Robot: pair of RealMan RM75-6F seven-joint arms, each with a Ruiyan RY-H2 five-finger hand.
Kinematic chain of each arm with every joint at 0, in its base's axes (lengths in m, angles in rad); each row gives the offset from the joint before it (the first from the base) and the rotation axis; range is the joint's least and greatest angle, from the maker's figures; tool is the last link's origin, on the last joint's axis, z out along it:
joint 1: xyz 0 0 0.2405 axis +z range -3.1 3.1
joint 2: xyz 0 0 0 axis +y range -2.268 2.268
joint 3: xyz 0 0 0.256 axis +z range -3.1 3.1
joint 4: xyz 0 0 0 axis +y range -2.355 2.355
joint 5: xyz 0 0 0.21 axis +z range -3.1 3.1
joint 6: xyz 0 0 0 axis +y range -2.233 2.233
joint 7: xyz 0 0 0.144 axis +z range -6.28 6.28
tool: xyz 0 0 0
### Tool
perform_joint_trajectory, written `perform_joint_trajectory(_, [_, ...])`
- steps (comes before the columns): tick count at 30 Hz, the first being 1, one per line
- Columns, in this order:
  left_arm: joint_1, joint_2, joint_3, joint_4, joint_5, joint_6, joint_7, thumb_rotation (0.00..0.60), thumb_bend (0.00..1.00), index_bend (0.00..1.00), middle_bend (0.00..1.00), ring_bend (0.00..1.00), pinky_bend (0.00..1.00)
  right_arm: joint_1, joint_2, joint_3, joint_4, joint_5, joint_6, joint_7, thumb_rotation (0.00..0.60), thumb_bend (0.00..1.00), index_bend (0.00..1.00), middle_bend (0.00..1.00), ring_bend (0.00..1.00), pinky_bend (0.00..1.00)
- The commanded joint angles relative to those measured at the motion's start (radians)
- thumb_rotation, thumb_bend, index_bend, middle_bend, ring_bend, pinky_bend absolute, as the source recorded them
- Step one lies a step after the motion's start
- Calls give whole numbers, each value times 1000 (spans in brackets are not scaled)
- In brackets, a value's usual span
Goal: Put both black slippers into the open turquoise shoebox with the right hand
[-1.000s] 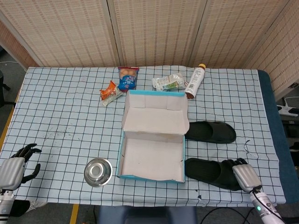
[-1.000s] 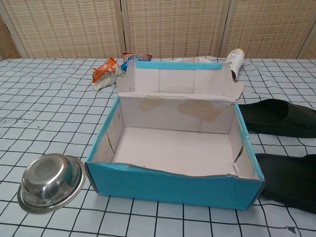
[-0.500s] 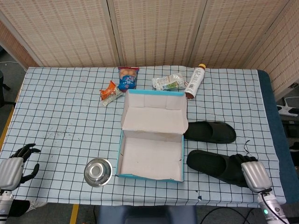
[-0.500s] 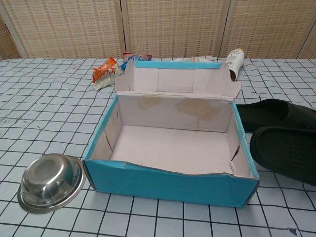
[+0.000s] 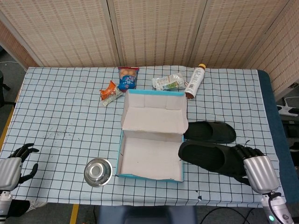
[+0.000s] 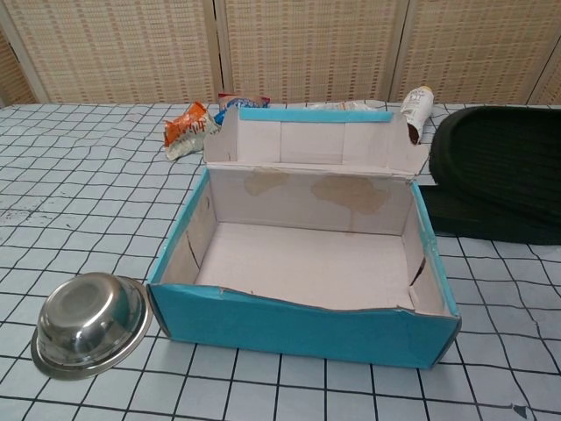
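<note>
The open turquoise shoebox (image 5: 152, 175) (image 6: 298, 329) stands mid-table with its lid flap up and nothing inside. My right hand (image 5: 256, 170) grips the toe end of one black slipper (image 5: 208, 157) (image 6: 500, 167), held up off the table just right of the box, its heel reaching the box's right wall. The other black slipper (image 5: 210, 132) (image 6: 491, 224) lies flat on the checked cloth behind it. My left hand (image 5: 11, 165) hovers at the table's front left corner, holding nothing, fingers loosely curled and apart.
A steel bowl (image 5: 98, 171) (image 6: 88, 323) sits left of the box front. Behind the box lie an orange snack pack (image 5: 110, 92), a blue snack bag (image 5: 128, 78), a green-white packet (image 5: 168, 82) and a bottle (image 5: 195, 81) on its side.
My right hand has lifted the nearer slipper off the table and carried it up and left toward the box. The box shifted slightly. The left hand stayed put.
</note>
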Motion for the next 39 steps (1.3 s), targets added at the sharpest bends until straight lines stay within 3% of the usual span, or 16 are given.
perform_joint_trajectory(1, [0,0,2,0,3,-1,2,600,427,308,147,202,422,77,-59,48,-78,3,-95,-89,600,0,680,631,517,475])
perform_joint_trajectory(7, [-3,2,3,-3,-5,-13,9,600,427,308,147,203,422,203,-200,120,-201,181,-265,-333,600,0,680,630,517,475])
perform_joint_trajectory(10, [-2,7,4,-5,-4,-12,6,600,428,308,148,203,422,260,-298,143,-203,297,-308,-455,600,0,680,631,517,475])
perform_joint_trajectory(14, [-1,11,5,-10,1,-12,-4,600,427,308,148,203,423,301,-394,151,-178,403,-316,-524,600,0,680,631,517,475])
perform_joint_trajectory(18, [-3,10,6,-6,-2,-17,1,600,427,308,148,203,423,340,-472,158,-120,470,-334,-506,600,0,680,630,517,475])
perform_joint_trajectory(23, [-6,9,6,-4,-7,-27,2,600,427,308,148,203,423,370,-541,154,-34,446,-324,-469,600,0,680,631,517,475])
perform_joint_trajectory(32, [-7,9,6,-5,-11,-30,4,600,427,308,149,203,423,381,-558,127,16,439,-322,-434,600,0,680,632,519,479])
perform_joint_trajectory(39, [-8,6,7,-4,-14,-34,15,600,427,308,148,203,423,402,-604,95,155,375,-360,-300,600,0,681,634,525,482])
